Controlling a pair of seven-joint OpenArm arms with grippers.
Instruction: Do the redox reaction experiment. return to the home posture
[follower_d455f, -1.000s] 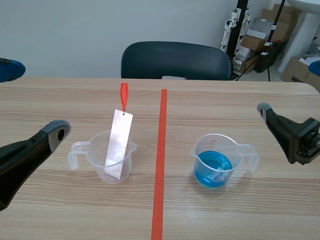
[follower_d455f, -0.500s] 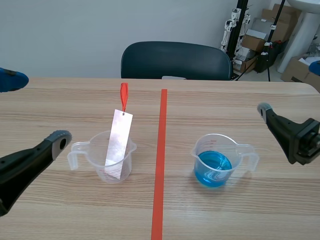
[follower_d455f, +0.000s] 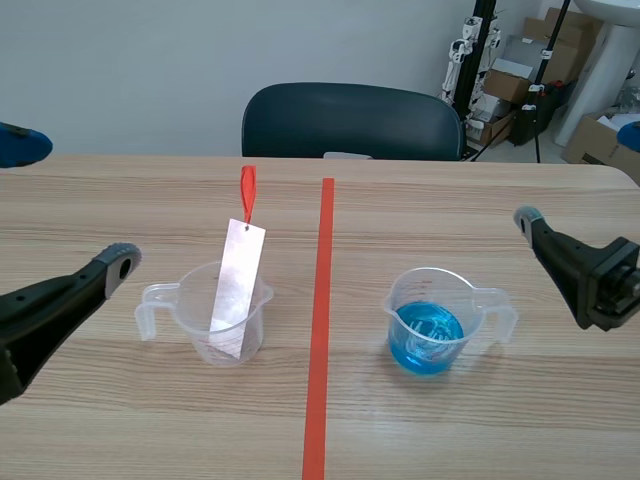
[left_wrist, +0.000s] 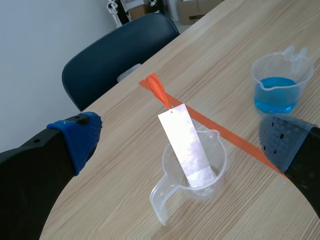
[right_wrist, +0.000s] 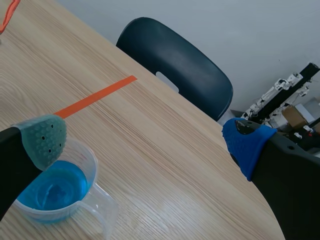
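**A:** Where do things stand on the table?

**B:** The metal strip (follower_d455f: 238, 290) leans tilted in the clear cup (follower_d455f: 212, 322) left of the tape line (follower_d455f: 320, 330), its orange tab (follower_d455f: 247, 192) sticking up above the rim. The cup of blue liquid (follower_d455f: 430, 325) sits right of the line, well apart from it.

**A:** And the arms?

**B:** The left gripper (follower_d455f: 68, 205) is spread wide and holds nothing, with its lower finger near that cup's handle. The right gripper (follower_d455f: 578, 175) is also wide and empty, just off the blue cup's handle.

**A:** So only the return to home looks left?

**B:** I'd judge so. Each arm should draw back toward its own side and not swing across the middle. The tall strip would tip easily if clipped, so the left arm needs the most care. The right one should stay clear of the blue cup's handle to avoid a spill on the table (follower_d455f: 420, 200).
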